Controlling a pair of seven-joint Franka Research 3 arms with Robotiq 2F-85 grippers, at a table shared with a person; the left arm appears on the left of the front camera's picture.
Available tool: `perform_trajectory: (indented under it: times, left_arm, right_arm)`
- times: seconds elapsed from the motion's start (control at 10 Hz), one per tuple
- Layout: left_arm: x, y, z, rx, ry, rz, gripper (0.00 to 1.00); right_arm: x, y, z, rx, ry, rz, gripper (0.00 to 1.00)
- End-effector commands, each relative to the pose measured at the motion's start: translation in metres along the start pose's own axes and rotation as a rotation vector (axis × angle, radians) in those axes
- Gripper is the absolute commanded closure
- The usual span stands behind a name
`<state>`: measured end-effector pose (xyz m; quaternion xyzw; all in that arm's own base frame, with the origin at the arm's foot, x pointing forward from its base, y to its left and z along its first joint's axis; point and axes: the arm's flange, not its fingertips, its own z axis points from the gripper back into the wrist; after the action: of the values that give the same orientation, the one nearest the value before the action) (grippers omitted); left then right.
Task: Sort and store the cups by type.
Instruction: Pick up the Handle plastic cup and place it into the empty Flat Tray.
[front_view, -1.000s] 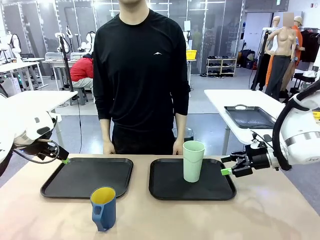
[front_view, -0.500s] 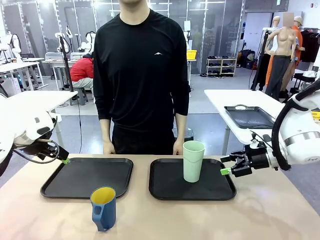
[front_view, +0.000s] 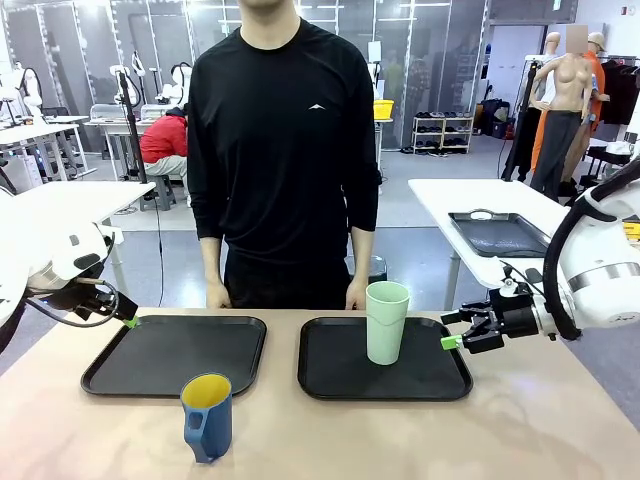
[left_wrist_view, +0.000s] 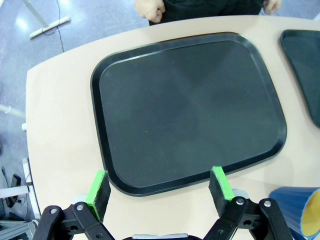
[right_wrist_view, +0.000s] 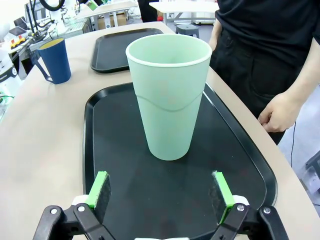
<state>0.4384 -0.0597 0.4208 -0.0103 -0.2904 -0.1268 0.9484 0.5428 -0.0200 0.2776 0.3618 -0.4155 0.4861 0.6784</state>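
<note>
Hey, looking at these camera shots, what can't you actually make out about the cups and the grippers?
- Tumbler, right wrist view: its own wall hides the inside bottom.
- Blue mug, left wrist view: cut off by the bottom right corner; handle unseen.
- Left gripper, front view: the left arm hides its fingers except a green tip.

On my screen: tan worktop (front_view: 520, 440), carrying two black trays side by side, left tray (front_view: 175, 355) and right tray (front_view: 330, 372); blue mug (front_view: 208, 420) upright, near left tray's front edge.
</note>
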Motion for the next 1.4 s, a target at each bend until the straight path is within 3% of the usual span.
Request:
perform_trajectory:
  times: [0.0, 0.4, 0.6, 0.7, 1.0, 1.2, 1.3]
  left_arm:
    - [0.001, 0.001, 0.001, 0.000, -0.001, 0.000, 0.00]
    - [0.001, 0.001, 0.001, 0.000, -0.001, 0.000, 0.00]
    - [0.001, 0.001, 0.001, 0.000, -0.001, 0.000, 0.00]
    - [0.001, 0.001, 0.001, 0.000, -0.001, 0.000, 0.00]
    - [0.001, 0.001, 0.001, 0.000, -0.001, 0.000, 0.00]
    - [0.001, 0.001, 0.001, 0.000, -0.001, 0.000, 0.00]
    - [0.001, 0.001, 0.001, 0.000, -0.001, 0.000, 0.00]
  right_arm:
    - [-0.001, -0.002, -0.002, -0.006, -0.017, 0.011, 0.00]
    - [0.000, 0.000, 0.000, 0.000, 0.000, 0.000, 0.00]
    - [0.039, 0.049, 0.025, -0.039, 0.304, 0.184, 0.00]
    - [0.056, 0.069, 0.034, -0.080, 0.455, 0.193, 0.00]
    - [0.087, 0.123, 0.048, -0.169, 0.684, 0.295, 0.00]
    - [0.096, 0.149, 0.057, -0.229, 0.869, 0.271, 0.00]
    - [0.098, 0.158, 0.058, -0.223, 0.911, 0.271, 0.00]
